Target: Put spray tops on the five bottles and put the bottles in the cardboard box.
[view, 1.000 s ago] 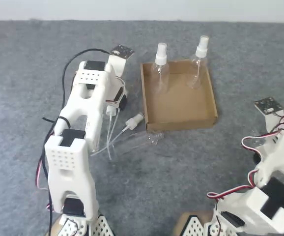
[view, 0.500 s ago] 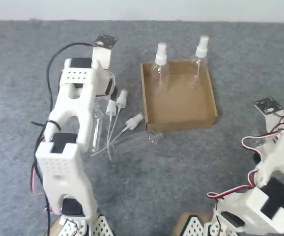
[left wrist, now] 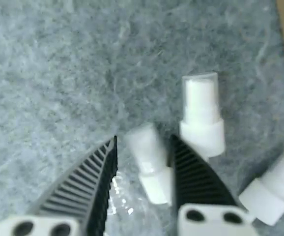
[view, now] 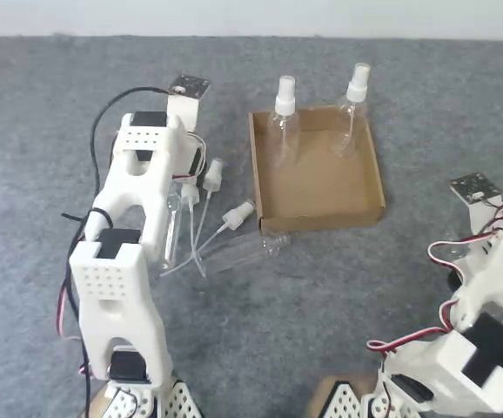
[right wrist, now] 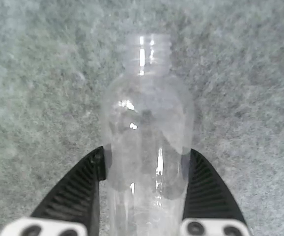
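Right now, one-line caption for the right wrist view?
Right gripper grips a clear, uncapped bottle, grey carpet behind.

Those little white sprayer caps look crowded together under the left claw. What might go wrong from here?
1. The left gripper straddles one spray top, and a neighbouring top lies close beside it. Closing may knock or pinch the neighbour too.
2. The right gripper holds an uncapped bottle by its smooth, clear sides. It might slip or twist when a top is pushed on.
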